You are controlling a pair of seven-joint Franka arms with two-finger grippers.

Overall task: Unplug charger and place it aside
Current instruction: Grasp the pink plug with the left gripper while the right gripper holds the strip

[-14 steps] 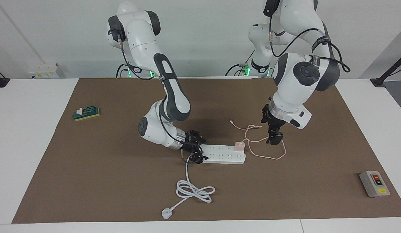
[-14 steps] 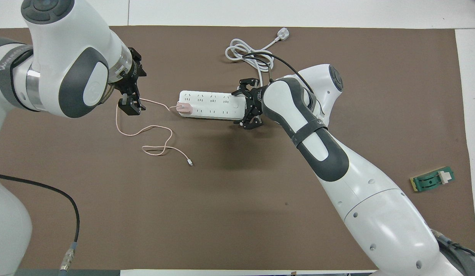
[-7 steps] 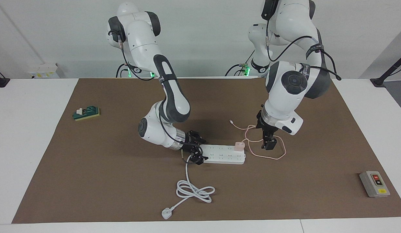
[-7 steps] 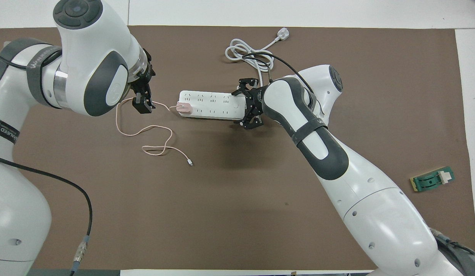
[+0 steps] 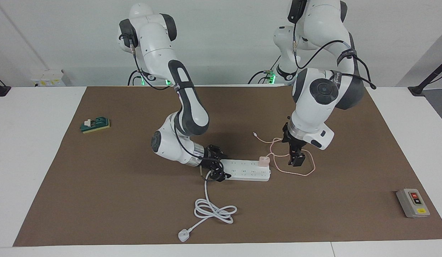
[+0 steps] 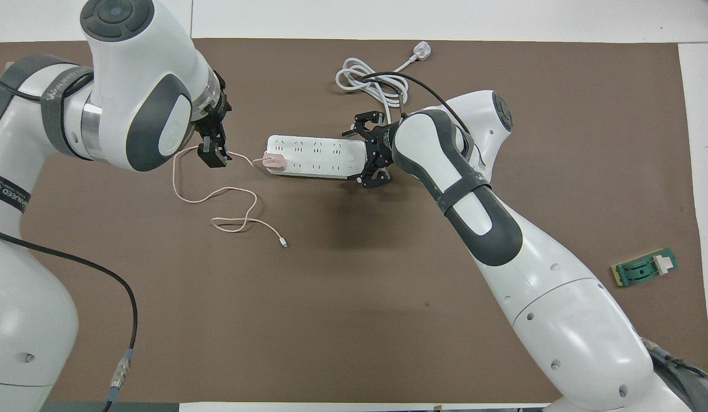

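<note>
Charger (image 5: 263, 161) plugged into the power strip (image 5: 246, 170), at the strip's end toward the left arm; pink cable (image 5: 295, 173) loops on the brown mat (image 5: 110, 200) beside that end.

Left gripper (image 5: 294, 160) over the cable loop, just beside the charger; jaws fully open, holding nothing that can be made out.

Right gripper (image 5: 216, 166) low at the strip's cord end, 2 fingers spread wide astride it; contact unclear.
</note>
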